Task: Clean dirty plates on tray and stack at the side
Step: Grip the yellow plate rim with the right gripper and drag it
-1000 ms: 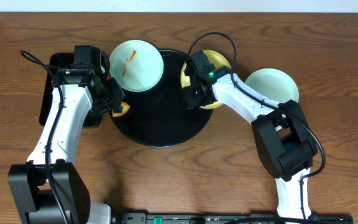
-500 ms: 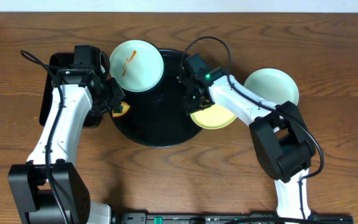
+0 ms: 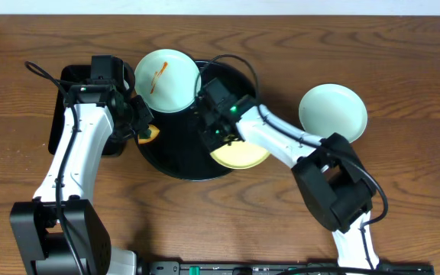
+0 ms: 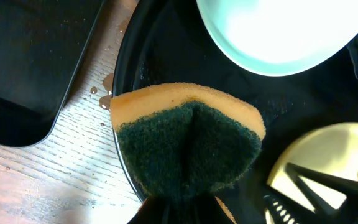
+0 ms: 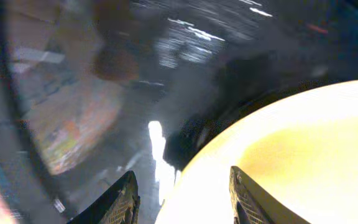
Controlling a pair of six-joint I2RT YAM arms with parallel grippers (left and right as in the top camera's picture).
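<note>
The round black tray (image 3: 176, 145) sits mid-table. A pale blue-green plate (image 3: 166, 80) with an orange-red streak rests on its upper-left rim and also shows in the left wrist view (image 4: 278, 31). My right gripper (image 3: 214, 130) is shut on the rim of the pale yellow plate (image 3: 243, 153), holding it over the tray's lower right. In the right wrist view its fingers (image 5: 185, 199) straddle that plate's edge (image 5: 291, 155). A second, unstreaked blue-green plate (image 3: 332, 112) lies on the table at the right. My left gripper (image 3: 140, 122) is shut on a sponge (image 4: 188, 143) at the tray's left rim.
A smaller rectangular black tray (image 3: 71, 107) lies left of the round tray, under my left arm, and shows in the left wrist view (image 4: 30, 62). A few water drops (image 4: 101, 93) sit on the wood between the two trays.
My right gripper has carried the yellow plate leftward from the tray's right edge to over its lower right, and the plate now lies flatter. The left arm has not moved.
</note>
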